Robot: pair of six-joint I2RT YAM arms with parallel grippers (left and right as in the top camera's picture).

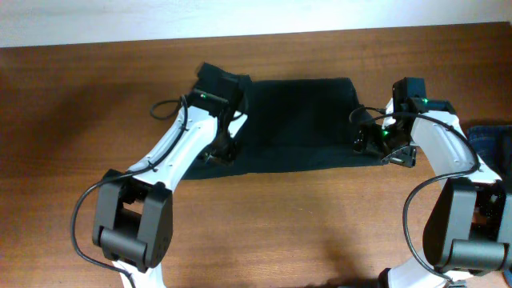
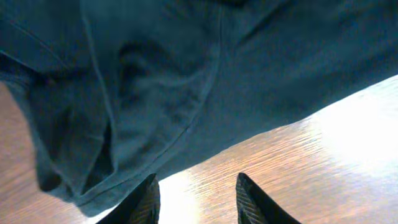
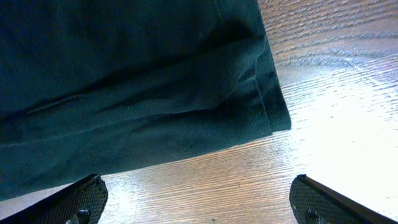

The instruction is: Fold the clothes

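Now my left arm [image 1: 178, 148] and right arm [image 1: 452, 144] bend down over the wooden table [image 1: 280, 224], one at each short end of the single black T-shirt [image 1: 296, 120]. The shirt lies flat as a long, soft rectangle. My left gripper [image 2: 196, 200] hangs at the shirt's rumpled, seamed left edge, fingers somewhat apart with bare wood between them. My right gripper [image 3: 199, 202] gapes wide at the shirt's right hem, gripping nothing. One blue denim piece [image 1: 490, 140] lies to the right of the shirt.

Shirt [image 1: 296, 120] on table [image 1: 288, 216], toward the back. Left gripper [image 2: 196, 202] at its left edge, right gripper [image 3: 199, 202] at its right edge. Denim [image 1: 490, 140] far right.
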